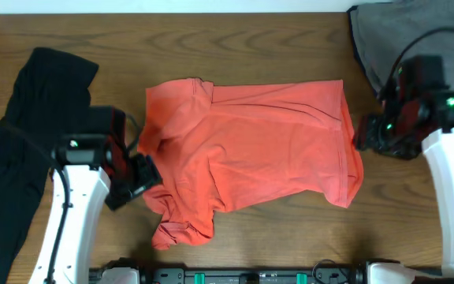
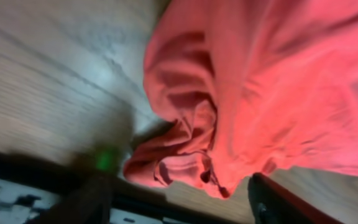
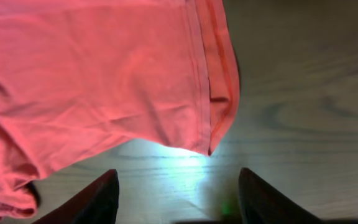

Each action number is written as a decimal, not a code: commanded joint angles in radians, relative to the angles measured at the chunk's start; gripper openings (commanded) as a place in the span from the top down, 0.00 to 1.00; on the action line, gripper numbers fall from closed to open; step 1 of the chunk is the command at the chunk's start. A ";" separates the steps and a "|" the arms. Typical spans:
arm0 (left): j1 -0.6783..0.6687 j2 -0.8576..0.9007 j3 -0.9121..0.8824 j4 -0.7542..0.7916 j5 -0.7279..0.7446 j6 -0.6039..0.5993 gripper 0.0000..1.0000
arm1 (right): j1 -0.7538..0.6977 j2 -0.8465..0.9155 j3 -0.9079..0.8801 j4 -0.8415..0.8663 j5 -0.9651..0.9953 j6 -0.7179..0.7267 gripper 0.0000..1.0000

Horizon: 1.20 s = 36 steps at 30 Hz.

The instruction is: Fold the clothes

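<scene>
A red-orange T-shirt point(image 1: 251, 150) lies spread and wrinkled in the middle of the table, no lettering showing. Its bunched sleeve point(image 2: 185, 155) fills the left wrist view; its hem corner point(image 3: 219, 118) shows in the right wrist view. A long black garment point(image 1: 22, 134) lies along the left edge. My left gripper point(image 1: 144, 180) is open and empty, just left of the shirt's lower left part point(image 2: 179, 205). My right gripper point(image 1: 361, 140) is open and empty over bare wood just right of the shirt's hem point(image 3: 179, 199).
A grey garment point(image 1: 400, 39) lies at the back right corner, behind the right arm. The table's front edge with black mounts point(image 1: 243, 276) runs along the bottom. Bare wood shows along the back and front right.
</scene>
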 commanded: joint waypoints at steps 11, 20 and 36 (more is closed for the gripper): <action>-0.132 -0.014 -0.356 0.139 0.047 -0.206 0.34 | 0.013 -0.027 -0.207 0.172 -0.039 0.041 0.42; -0.132 -0.014 -0.463 0.190 0.072 -0.222 0.71 | 0.018 -0.027 -0.208 0.202 -0.039 0.042 0.43; -0.132 -0.050 -0.226 0.168 0.082 -0.096 0.94 | 0.077 -0.027 -0.323 0.174 -0.111 0.104 0.47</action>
